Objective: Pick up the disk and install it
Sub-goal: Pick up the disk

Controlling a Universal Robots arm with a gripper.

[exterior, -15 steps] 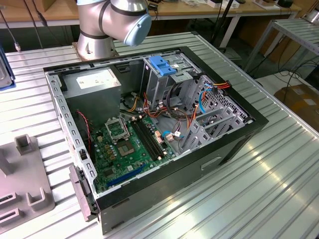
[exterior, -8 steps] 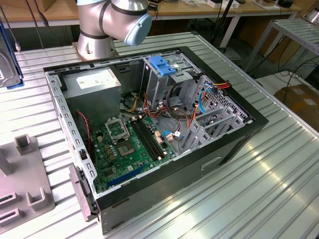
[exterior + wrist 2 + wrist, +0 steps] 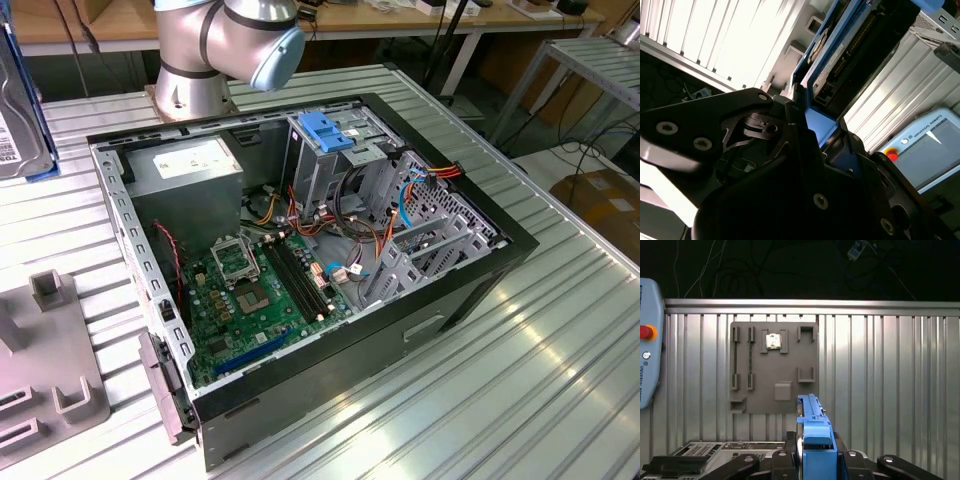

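Disk clamped in the gripper, held above the slatted table (image 3: 560, 330).
In the first wrist view the gripper (image 3: 816, 457) has its jaws closed tight on the disk (image 3: 810, 415) at its blue carrier rail (seen edge-on, over the grey fixture plate (image 3: 774, 367)). At the exterior view's left edge, the disk hangs well apart from the open computer case (image 3: 470, 290).

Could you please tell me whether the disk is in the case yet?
Out. The disk sits clamped in the tool, off to the exterior view's left of the open case.
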